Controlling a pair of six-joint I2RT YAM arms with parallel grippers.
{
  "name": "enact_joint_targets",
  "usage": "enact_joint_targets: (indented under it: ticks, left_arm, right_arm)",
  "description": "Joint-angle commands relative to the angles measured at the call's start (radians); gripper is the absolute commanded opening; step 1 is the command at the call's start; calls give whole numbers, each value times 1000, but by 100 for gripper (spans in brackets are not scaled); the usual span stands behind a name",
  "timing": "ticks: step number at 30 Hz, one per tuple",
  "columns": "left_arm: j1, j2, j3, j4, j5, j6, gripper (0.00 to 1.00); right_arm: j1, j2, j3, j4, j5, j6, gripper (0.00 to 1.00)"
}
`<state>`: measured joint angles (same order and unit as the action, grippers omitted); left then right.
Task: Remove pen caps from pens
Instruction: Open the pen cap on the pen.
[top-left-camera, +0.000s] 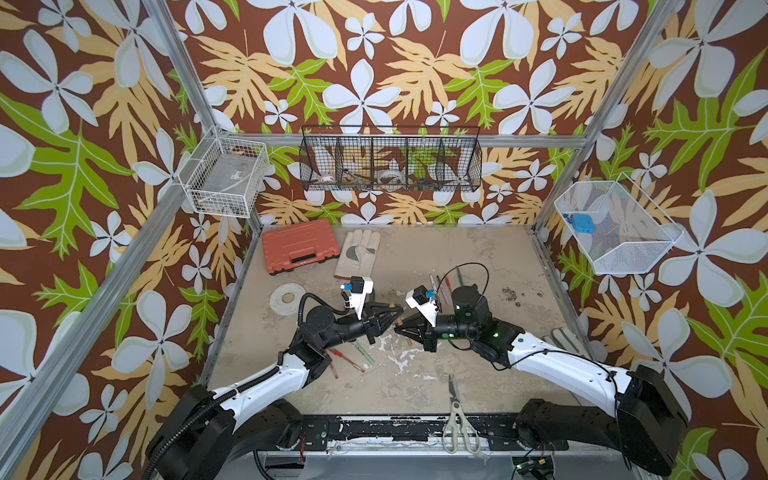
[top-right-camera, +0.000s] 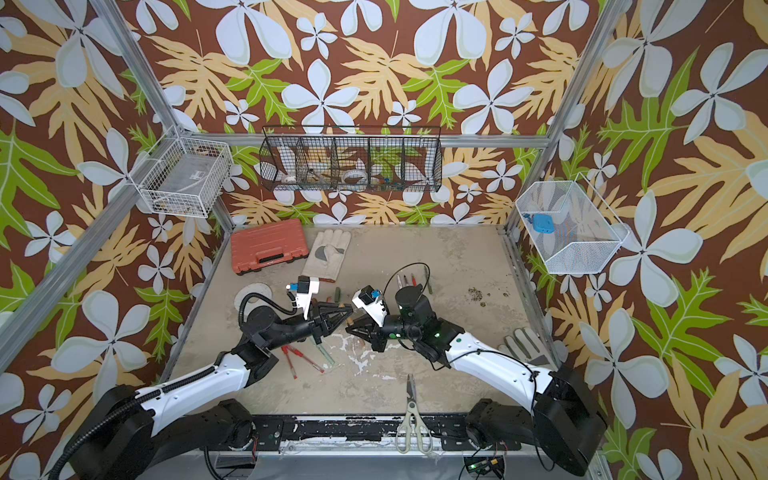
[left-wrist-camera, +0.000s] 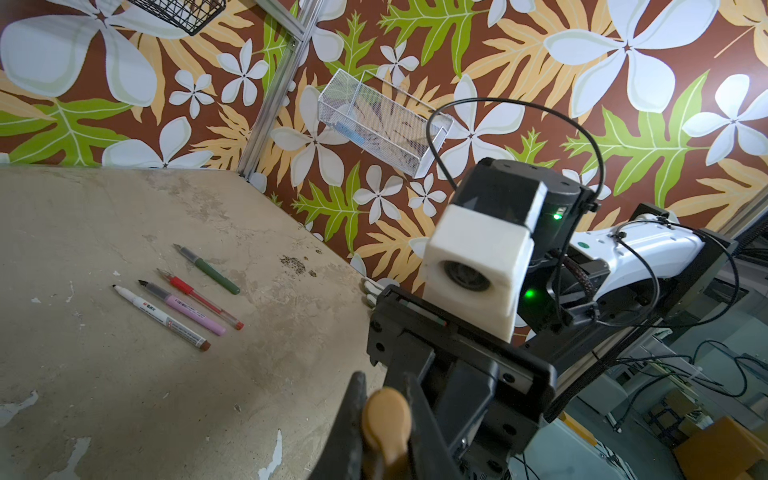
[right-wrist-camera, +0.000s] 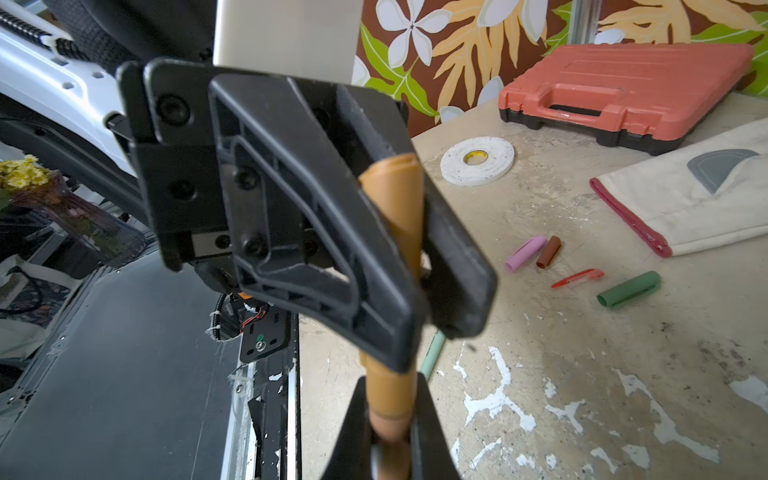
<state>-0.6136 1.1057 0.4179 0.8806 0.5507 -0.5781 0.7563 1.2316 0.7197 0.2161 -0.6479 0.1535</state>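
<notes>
A gold-brown pen (top-left-camera: 400, 321) is held above the middle of the table between both grippers. My left gripper (left-wrist-camera: 386, 415) is shut on one rounded end of it. My right gripper (right-wrist-camera: 390, 415) is shut on the other end, at a seam in the barrel. Several uncapped pens lie in a row: white marker (left-wrist-camera: 162, 316), pink (left-wrist-camera: 187, 309), red (left-wrist-camera: 199, 297), dark green (left-wrist-camera: 208, 270). Loose pen caps lie near the glove: pink (right-wrist-camera: 525, 252), brown (right-wrist-camera: 548, 251), red (right-wrist-camera: 577, 278), dark green (right-wrist-camera: 629, 289). Red pens (top-left-camera: 345, 359) and a pale green pen (top-left-camera: 363, 353) lie under the left arm.
An orange tool case (top-left-camera: 299, 245), a work glove (top-left-camera: 357, 253) and a tape roll (top-left-camera: 286, 297) sit at the back left. Grey-handled scissors (top-left-camera: 457, 415) lie at the front edge. Another glove (top-left-camera: 565, 338) lies at the right. Wire baskets hang on the walls.
</notes>
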Motion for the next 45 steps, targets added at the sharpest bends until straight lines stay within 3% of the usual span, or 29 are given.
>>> enact_joint_targets:
  ticks: [1, 3, 8, 11, 21, 27, 29, 36, 41, 43, 45]
  left_arm:
    - [0, -3, 16, -55, -114, -11, 0]
    - [0, -8, 16, -90, -169, -5, 0]
    - [1, -51, -18, -98, -292, -14, 0]
    - [35, -93, -45, -99, -317, -30, 0]
    - [83, -119, -103, -5, -292, -60, 0]
    - [106, -118, -119, 39, -261, -86, 0]
    - [110, -121, -122, 38, -266, -91, 0]
    - [118, -157, -138, 15, -329, -93, 0]
    - [132, -137, -138, 13, -341, -100, 0]
    - [143, -135, -141, 18, -337, -106, 0]
    - [154, -136, -146, 33, -325, -109, 0]
  right_arm:
    - [37, -2, -9, 19, 175, -12, 0]
    - [87, 9, 1, -5, 333, -31, 0]
    - [152, 60, 13, -22, 595, -6, 0]
    - [179, 72, 9, -8, 649, -7, 0]
    - [109, 106, 1, 31, 148, -16, 0]
    - [58, 128, -19, 61, -27, 16, 0]
    - [63, 128, -12, 37, 47, 10, 0]
    - [195, 87, -23, -16, 622, -35, 0]
    - [303, 129, 19, -52, 866, -74, 0]
    - [306, 138, 24, -51, 822, -77, 0]
    - [262, 122, -6, -1, 624, -57, 0]
